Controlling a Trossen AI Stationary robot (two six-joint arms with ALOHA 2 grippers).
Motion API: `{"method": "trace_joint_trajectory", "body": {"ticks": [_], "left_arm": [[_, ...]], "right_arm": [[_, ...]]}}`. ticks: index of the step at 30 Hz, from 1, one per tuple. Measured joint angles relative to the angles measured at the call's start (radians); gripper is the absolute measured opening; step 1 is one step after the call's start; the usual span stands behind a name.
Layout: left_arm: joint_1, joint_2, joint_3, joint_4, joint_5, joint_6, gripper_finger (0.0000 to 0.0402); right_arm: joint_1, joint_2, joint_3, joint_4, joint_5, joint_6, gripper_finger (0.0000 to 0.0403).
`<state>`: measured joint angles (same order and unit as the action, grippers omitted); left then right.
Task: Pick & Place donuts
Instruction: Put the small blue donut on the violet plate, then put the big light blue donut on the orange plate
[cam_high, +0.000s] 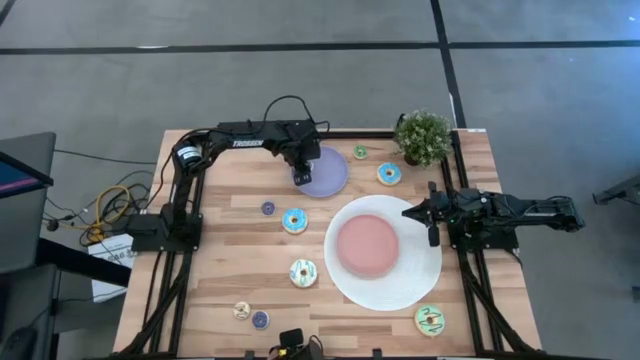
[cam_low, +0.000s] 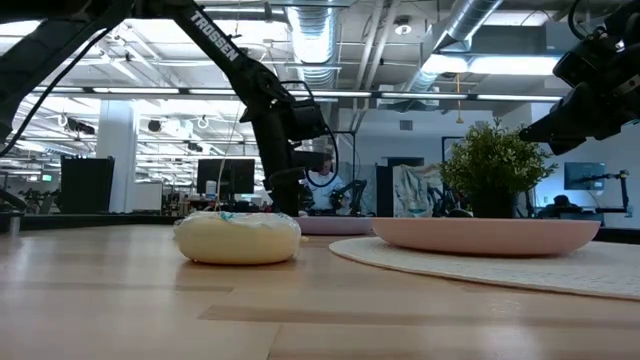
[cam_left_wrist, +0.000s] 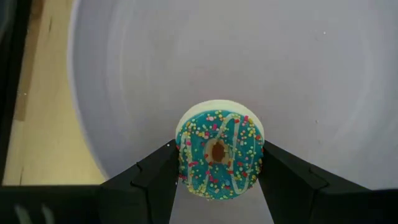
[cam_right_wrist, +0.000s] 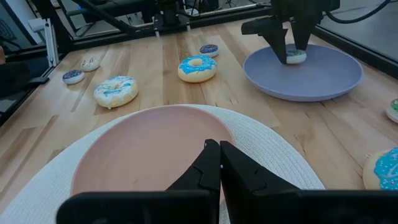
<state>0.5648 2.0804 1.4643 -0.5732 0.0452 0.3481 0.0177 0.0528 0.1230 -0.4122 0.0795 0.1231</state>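
Over the lavender plate (cam_high: 330, 175) at the tabletop's (cam_high: 230, 260) far left-centre, the left gripper (cam_left_wrist: 217, 180) pinches a teal sprinkled donut (cam_left_wrist: 219, 154) by its sides, jaws partly closed, just above the plate's surface. To place it well, I'd lower until it touches, then open gently and lift straight up. Farther right, the right gripper (cam_right_wrist: 219, 163) waits fully closed and empty at the white placemat's (cam_high: 420, 290) edge.

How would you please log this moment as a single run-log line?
left gripper: shut on blue donut, over lavender plate | right gripper: shut, waiting at edge of white placemat
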Motion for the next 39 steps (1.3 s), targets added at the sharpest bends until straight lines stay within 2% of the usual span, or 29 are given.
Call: {"method": "trace_joint_trajectory", "body": {"ticks": [19, 22, 32, 39], "left_arm": [[0.000, 0.000, 0.000, 0.000, -0.006, -0.002, 0.0197], [0.000, 0.000, 0.000, 0.000, -0.006, -0.003, 0.0212], [0.000, 0.000, 0.000, 0.007, -0.030, 0.010, 0.0296], [0.017, -0.047, 0.068, -0.074, -0.058, -0.033, 0.0310]], "right_arm": [[0.000, 0.000, 0.000, 0.000, -0.001, 0.000, 0.0001], [0.000, 0.000, 0.000, 0.000, -0.001, 0.000, 0.0001], [0.000, 0.000, 0.000, 0.000, -0.001, 0.000, 0.0001], [0.000, 0.000, 0.000, 0.000, -0.001, 0.000, 0.0001]]}}
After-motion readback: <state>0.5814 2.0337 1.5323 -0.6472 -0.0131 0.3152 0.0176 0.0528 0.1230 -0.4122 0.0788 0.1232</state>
